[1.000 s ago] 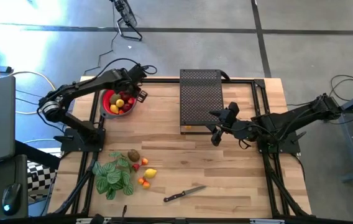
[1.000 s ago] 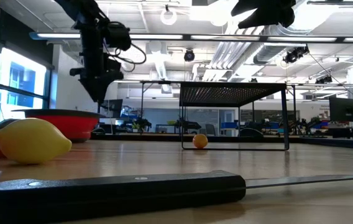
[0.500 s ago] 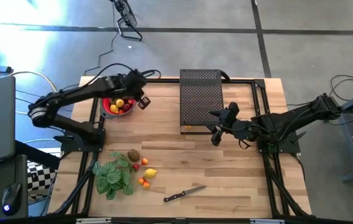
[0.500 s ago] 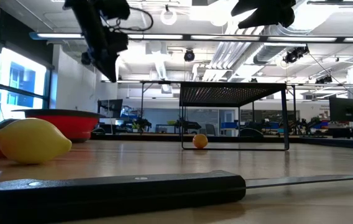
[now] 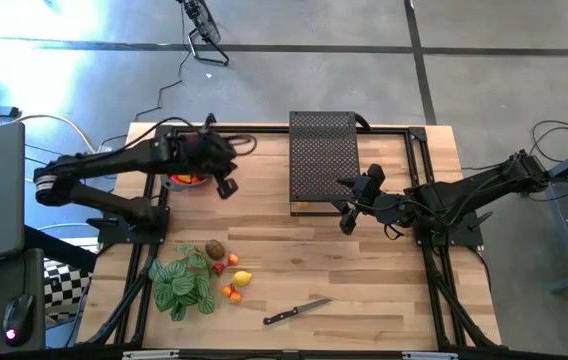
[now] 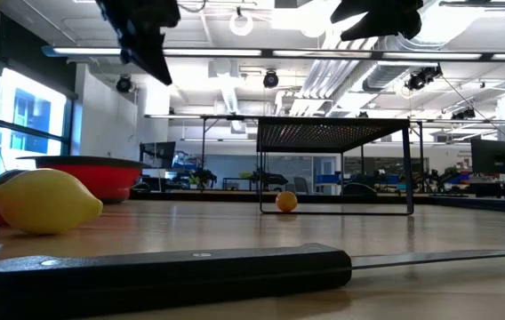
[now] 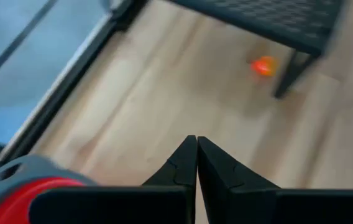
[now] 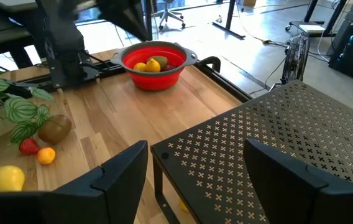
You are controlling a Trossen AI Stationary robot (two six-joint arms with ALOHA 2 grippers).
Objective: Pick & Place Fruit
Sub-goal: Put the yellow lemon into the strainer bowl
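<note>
One red bowl [image 8: 153,67] – one mesh rack [image 5: 323,160] – one knife [image 5: 295,313] – one leafy plant [image 5: 183,282] – one kiwi [image 5: 214,250] – two arms.

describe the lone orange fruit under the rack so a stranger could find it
Start at the black mesh rack at the table's far middle. Beneath its near edge, by the left front leg, sits a tiny orange fruit. It lies alone there, while the other loose fruit clusters by the leafy plant.
</note>
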